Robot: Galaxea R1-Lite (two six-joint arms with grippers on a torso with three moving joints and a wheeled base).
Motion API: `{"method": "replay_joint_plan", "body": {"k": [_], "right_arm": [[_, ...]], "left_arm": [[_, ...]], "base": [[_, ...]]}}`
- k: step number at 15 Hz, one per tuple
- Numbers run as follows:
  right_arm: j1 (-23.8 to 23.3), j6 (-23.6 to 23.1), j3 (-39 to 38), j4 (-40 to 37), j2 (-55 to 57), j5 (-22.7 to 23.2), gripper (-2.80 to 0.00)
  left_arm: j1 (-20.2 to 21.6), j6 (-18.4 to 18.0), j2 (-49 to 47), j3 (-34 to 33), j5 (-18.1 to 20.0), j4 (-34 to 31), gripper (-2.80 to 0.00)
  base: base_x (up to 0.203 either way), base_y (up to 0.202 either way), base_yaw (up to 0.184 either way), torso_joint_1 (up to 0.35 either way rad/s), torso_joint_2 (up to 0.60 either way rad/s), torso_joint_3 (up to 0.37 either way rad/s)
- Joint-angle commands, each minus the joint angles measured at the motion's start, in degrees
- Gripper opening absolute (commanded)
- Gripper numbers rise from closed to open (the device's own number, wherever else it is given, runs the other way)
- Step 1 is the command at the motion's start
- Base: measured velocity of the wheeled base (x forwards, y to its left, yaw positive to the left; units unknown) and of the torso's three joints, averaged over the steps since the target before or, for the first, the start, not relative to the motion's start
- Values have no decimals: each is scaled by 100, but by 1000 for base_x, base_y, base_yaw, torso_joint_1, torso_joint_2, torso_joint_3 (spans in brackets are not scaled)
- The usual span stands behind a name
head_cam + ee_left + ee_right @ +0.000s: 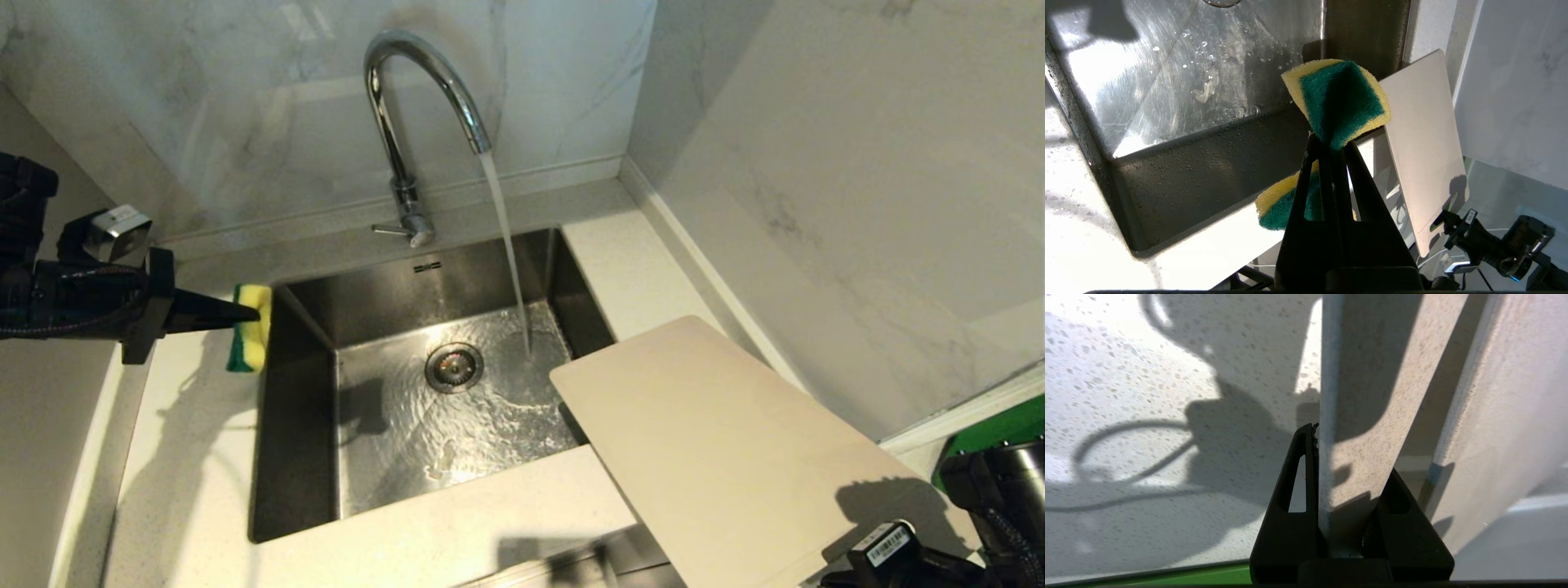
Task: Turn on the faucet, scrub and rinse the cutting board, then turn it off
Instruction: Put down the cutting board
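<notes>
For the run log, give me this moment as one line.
faucet: running | left end effector: shut on sponge, beside sink | right end effector: shut on cutting board

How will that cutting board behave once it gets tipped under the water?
The cutting board looks stiff: gripped at one edge by the right gripper, it juts flat over the sink. It seems thin, so probably light. Wet plastic could slip in the grip.

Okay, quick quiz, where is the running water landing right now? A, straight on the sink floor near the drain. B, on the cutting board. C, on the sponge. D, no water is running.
A: the stream from the faucet hits the bare sink floor beside the drain, clear of the cutting board and sponge.
</notes>
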State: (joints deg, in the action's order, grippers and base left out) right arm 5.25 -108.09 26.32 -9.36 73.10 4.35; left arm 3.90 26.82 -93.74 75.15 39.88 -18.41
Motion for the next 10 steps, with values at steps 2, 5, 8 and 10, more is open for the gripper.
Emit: {"method": "replay_joint_plan", "body": {"k": [2,5,8,10], "right_arm": [[2,170,-4,-4,417,35,-280],[13,433,22,-4,704,172,-280],[229,941,-17,-13,948,224,-280],[576,1263,8,-4,1056,210,-280]], "left_arm": [[4,16,-108,-1,20,-7,-280],[-9,16,-224,3,20,-5,-280],[-21,1,-294,8,19,4,-280],[-21,8,-303,8,16,4,-280]], "base": [[0,0,0,0,0,0],[0,0,0,0,0,0],[0,0,0,0,0,0],[0,0,0,0,0,0]]}}
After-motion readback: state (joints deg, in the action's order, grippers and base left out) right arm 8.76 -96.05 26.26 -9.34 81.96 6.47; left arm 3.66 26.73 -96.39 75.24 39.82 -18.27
